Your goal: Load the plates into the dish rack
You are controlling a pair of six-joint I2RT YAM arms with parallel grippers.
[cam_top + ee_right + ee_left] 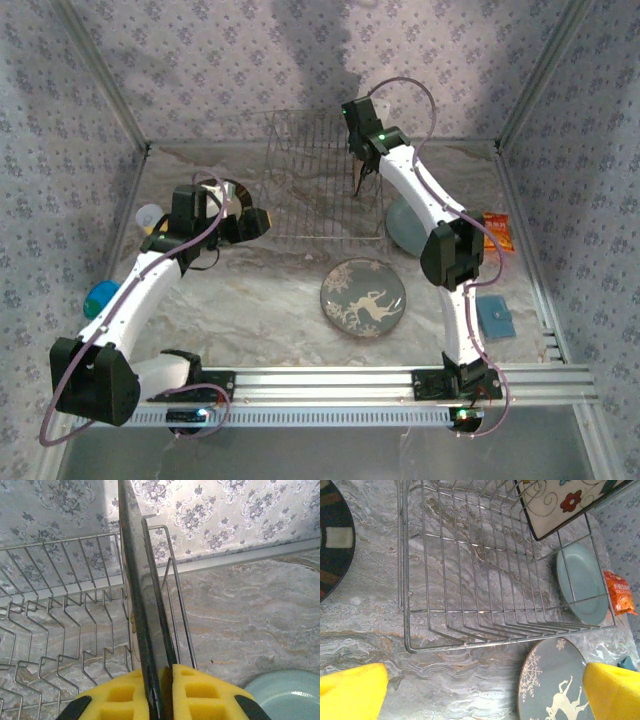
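Four plates: a dark-rimmed plate [330, 555], a square plate [555, 505], a deer plate [363, 298] and a pale blue plate [400, 232]. One rack [315, 170]. One yellow cup [150, 215]. One orange packet [499, 232]. One blue square [495, 317]. One blue round thing [101, 297]. Two tools: left tool [484, 692], right tool [160, 692].

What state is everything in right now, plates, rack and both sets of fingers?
Dish rack: flat on the table, no plate released in it.
Square plate: upright on edge over the rack's right end, held.
Right fingers: shut on the square plate's edge.
Left fingers: open, holding nothing.
Deer plate: flat on the table.
Pale blue plate: flat on the table.
Dark-rimmed plate: flat on the table.
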